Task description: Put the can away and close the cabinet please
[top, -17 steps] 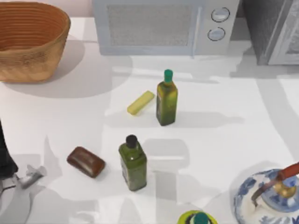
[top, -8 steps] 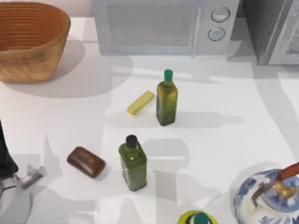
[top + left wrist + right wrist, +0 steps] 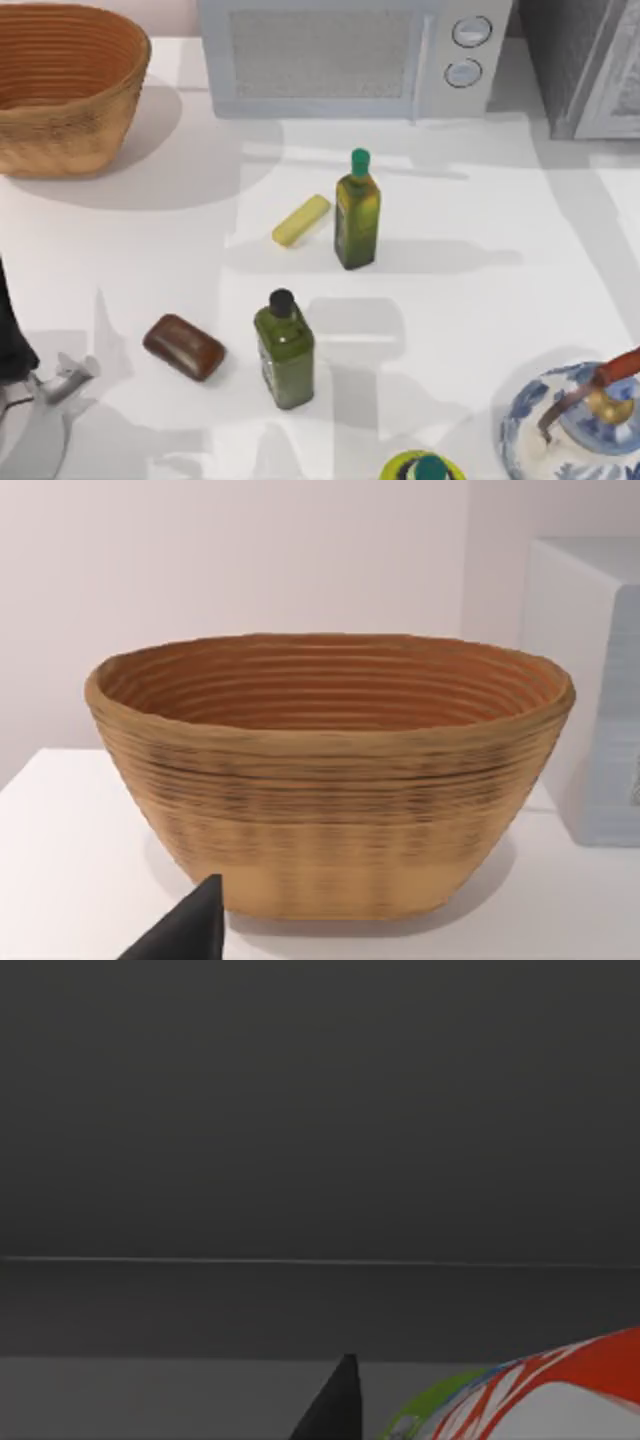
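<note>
Inside, the can (image 3: 560,1385) is seen by the right wrist camera, lying low against a dark grey interior; whether the right hand is grasping it cannot be told. From above, the cabinet (image 3: 585,65) is placed at the desk's (image 3: 480,250) far right corner, beside the microwave (image 3: 350,55). The left arm is parked at the near left edge, facing the basket (image 3: 330,770); its hand's state cannot be told.

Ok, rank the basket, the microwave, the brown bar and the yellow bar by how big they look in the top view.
Largest to smallest in the top view:
1. microwave, though cut off by the picture's edge
2. basket, also partly cut off
3. brown bar
4. yellow bar, close to the brown one; it lies farther away, so unsure.
</note>
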`<act>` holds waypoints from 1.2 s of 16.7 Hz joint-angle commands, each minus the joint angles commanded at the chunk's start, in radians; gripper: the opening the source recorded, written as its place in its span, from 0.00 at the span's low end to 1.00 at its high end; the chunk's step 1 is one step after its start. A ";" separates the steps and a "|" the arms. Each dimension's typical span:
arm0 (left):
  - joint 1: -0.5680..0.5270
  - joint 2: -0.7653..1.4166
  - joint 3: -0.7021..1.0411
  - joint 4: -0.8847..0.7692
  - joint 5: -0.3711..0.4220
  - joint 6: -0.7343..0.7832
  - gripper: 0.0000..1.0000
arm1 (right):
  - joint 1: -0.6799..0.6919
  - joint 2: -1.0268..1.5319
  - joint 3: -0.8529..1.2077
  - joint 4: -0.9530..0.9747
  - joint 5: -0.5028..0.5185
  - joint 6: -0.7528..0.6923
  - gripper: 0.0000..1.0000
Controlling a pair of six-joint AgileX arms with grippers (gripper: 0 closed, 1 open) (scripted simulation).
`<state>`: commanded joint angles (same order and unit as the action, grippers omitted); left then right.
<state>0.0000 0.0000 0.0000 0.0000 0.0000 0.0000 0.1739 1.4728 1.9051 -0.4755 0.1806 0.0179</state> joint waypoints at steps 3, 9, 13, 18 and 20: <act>0.000 0.000 0.000 0.000 0.000 0.000 1.00 | -0.015 0.157 0.213 -0.052 -0.014 0.000 0.00; 0.000 0.000 0.000 0.000 0.000 0.000 1.00 | -0.054 0.468 0.664 -0.156 -0.045 0.000 0.00; 0.000 0.000 0.000 0.000 0.000 0.000 1.00 | -0.071 0.592 0.828 -0.195 -0.061 0.001 0.00; 0.000 0.000 0.000 0.000 0.000 0.000 1.00 | -0.073 0.608 0.847 -0.200 -0.063 0.001 0.00; 0.000 0.000 0.000 0.000 0.000 0.000 1.00 | -0.073 0.608 0.847 -0.200 -0.063 0.001 0.15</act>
<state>0.0000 0.0000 0.0000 0.0000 0.0000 0.0000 0.1008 2.0807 2.7516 -0.6754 0.1175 0.0192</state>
